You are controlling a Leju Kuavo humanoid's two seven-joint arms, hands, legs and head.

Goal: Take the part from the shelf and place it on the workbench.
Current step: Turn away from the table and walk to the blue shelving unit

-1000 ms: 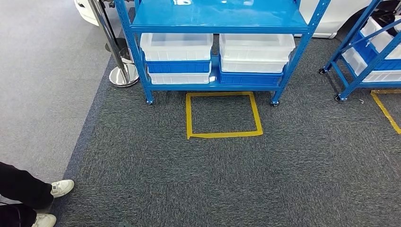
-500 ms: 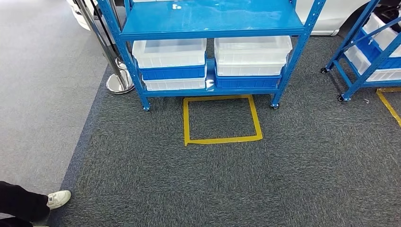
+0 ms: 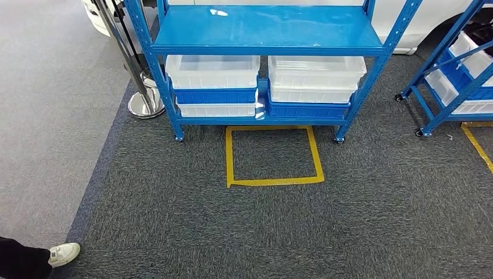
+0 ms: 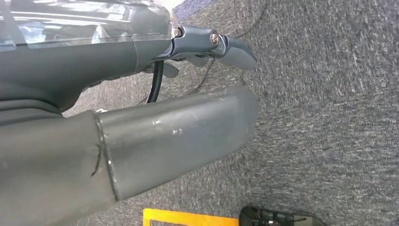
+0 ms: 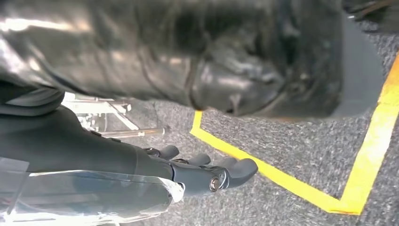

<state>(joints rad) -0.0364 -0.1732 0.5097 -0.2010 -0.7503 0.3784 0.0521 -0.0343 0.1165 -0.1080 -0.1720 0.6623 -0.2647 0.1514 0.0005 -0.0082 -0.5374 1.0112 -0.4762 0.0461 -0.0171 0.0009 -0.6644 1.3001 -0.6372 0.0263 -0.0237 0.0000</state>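
Part itself can't be made out; no loose part visible on the shelf point(image 3: 264, 29). Shelf = blue steel rack on small casters, dead ahead in head view, top deck bare blue w/ a small glare spot. Lower deck carries stacked bins: left stack is a clear bin point(image 3: 213, 71) over a blue bin point(image 3: 215, 95) over another clear one; right stack is two clear bins point(image 3: 317, 78) over a blue bin point(image 3: 307, 109). Contents of bins can't be told from this angle.

On the floor just in front of the shelf, touching its front line: yellow tape square point(image 3: 273, 154) on dark grey carpet point(image 3: 279, 232). Lighter grey carpet to the left. Chrome stanchion base point(image 3: 145, 103) just left of the shelf's front-left leg. Second blue rack point(image 3: 450, 81) w/ clear and blue bins at far right, w/ more yellow tape beside it. White car body behind the shelf. A person's white shoe point(image 3: 63, 254) and dark trouser leg at the bottom-left corner.

Left hand point(image 4: 207, 94): hanging over dark carpet, thick grey thumb and darker fingers stretched out, apart, nothing in it, so open. A bit of yellow tape below it in left wrist view.

Right hand point(image 5: 207, 172): also hanging, dark fingers point(image 5: 235, 167) extended side by side, nothing held, open. Yellow tape corner on the carpet near it in right wrist view.
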